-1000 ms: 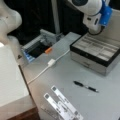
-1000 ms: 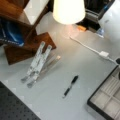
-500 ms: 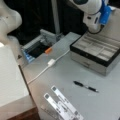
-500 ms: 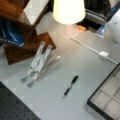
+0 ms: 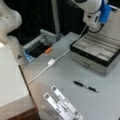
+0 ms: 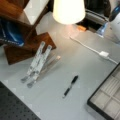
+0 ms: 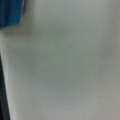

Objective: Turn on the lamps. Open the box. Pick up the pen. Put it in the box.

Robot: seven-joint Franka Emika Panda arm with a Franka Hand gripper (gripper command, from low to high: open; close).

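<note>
- We see a pale grey table (image 5: 62, 75) in both front views, with a dark background behind it at a front view's top.
- The box (image 5: 96, 52) stands open at a front view's right; its grey grooved interior faces up, and the black rim and silver-grey side face us. A corner of it (image 6: 107, 100) shows at a front view's bottom right.
- The pen (image 5: 85, 86) lies flat on the table, in front of the box and apart from it; in a front view it (image 6: 70, 86) lies just left of the box corner, with nothing touching it.
- The lamp shade (image 6: 69, 10) glows bright at a front view's top.
- A white cable (image 5: 51, 63) with a small white block runs across the table; white perforated strips (image 5: 63, 106) lie near a front view's bottom edge.
- A wooden stand (image 6: 23, 32) sits at a front view's left.
- The arm's white and blue wrist (image 5: 96, 13) hangs above the box's far side; we cannot make out the gripper itself, so we cannot tell whether it is released or clenched.
- The wrist view shows only a pale grey surface with a blue patch at the top left.
</note>
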